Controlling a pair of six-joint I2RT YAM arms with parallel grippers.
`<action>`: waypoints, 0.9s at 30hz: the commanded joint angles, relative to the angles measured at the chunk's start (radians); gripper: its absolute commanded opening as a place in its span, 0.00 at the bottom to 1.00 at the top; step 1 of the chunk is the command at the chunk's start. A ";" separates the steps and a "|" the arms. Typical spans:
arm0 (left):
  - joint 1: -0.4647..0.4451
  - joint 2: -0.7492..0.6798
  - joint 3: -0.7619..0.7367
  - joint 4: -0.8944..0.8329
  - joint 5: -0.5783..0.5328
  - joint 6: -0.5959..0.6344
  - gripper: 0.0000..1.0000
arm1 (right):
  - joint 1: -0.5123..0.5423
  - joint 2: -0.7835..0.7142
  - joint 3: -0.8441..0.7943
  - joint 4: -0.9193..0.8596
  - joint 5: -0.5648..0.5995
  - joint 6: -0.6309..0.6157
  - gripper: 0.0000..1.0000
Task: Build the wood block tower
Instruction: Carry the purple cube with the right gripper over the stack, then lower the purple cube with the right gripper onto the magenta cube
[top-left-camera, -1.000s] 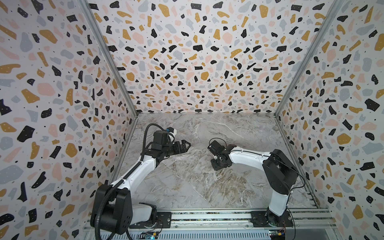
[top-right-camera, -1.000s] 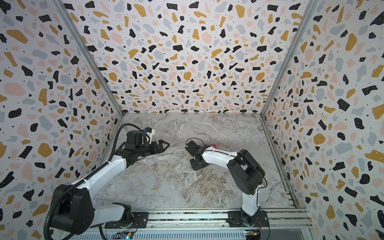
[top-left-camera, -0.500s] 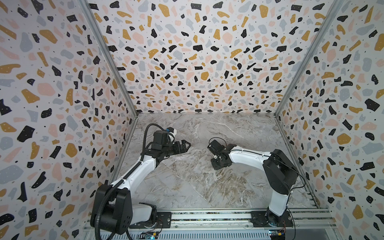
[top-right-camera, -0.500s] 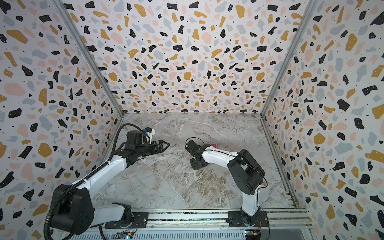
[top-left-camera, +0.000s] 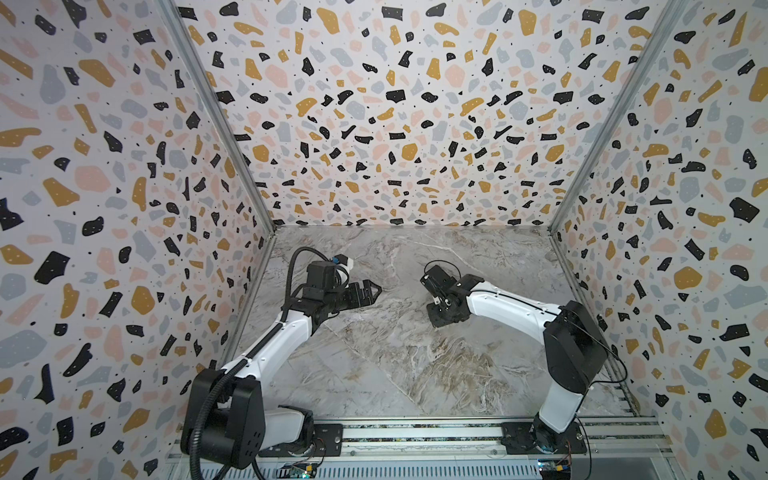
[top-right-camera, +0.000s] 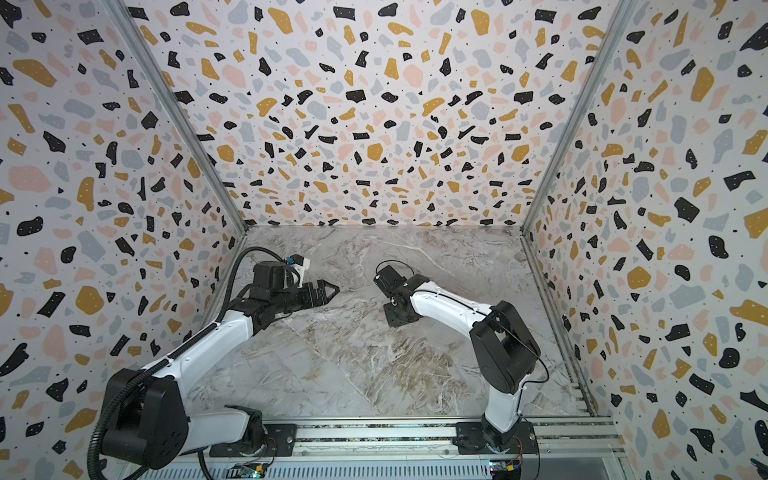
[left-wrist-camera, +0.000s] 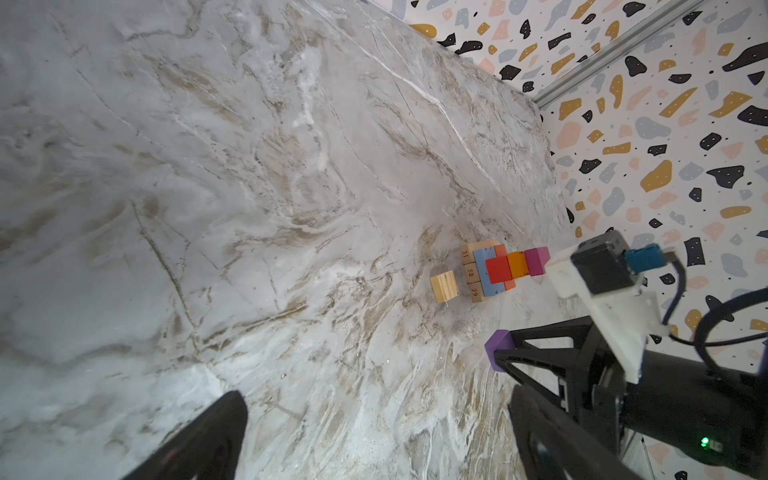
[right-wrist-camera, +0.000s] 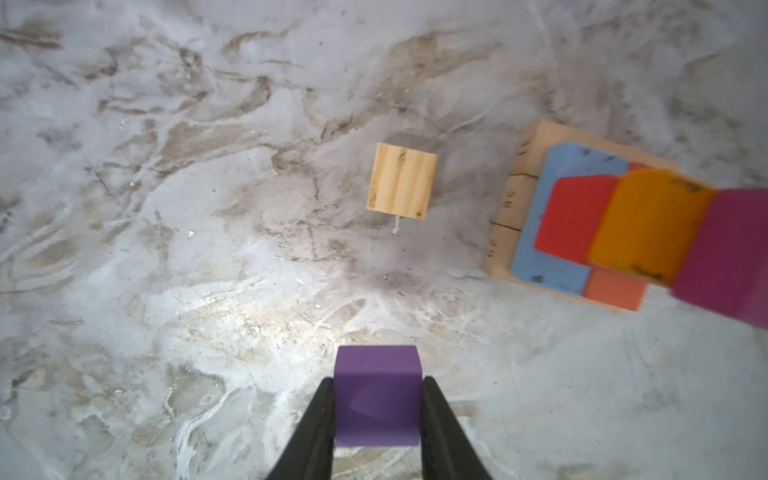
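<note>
Clamping a purple cube (right-wrist-camera: 376, 395) between its two black fingers (right-wrist-camera: 316, 415), the right gripper (right-wrist-camera: 377, 380) is clenched on the block's side faces, and the cube's front juts past the fingertips. Counting the way those fingers point as twelve o'clock, a loose tan cube (right-wrist-camera: 402, 180) lies on the marbled bench (right-wrist-camera: 166, 249) near twelve, well apart from the purple one. The tower (right-wrist-camera: 582, 220) stands toward two o'clock, near the tan cube but not touching it. It has tan bars (right-wrist-camera: 509, 216) marked with numbers at the base, with a light blue block (right-wrist-camera: 536, 257) and an orange-red block (right-wrist-camera: 615, 291) on them. A red block (right-wrist-camera: 569, 216), an orange block (right-wrist-camera: 652, 220) and a magenta block (right-wrist-camera: 727, 257) step higher. In both top views the right arm (top-left-camera: 511, 305) hides these blocks. There the right gripper hangs near the bench's middle, and the left gripper (top-left-camera: 368, 291) hovers at about nine o'clock from it, well apart. The left wrist view shows the left gripper's jaws spread wide, holding nothing.
</note>
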 joint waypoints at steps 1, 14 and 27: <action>0.004 -0.017 -0.016 0.033 0.016 -0.001 1.00 | -0.019 -0.053 0.066 -0.089 0.042 0.002 0.25; 0.004 -0.023 -0.017 0.037 0.018 -0.003 1.00 | -0.133 -0.056 0.206 -0.189 0.043 -0.048 0.25; 0.004 -0.022 -0.019 0.038 0.019 -0.005 1.00 | -0.210 -0.023 0.234 -0.175 -0.005 -0.074 0.26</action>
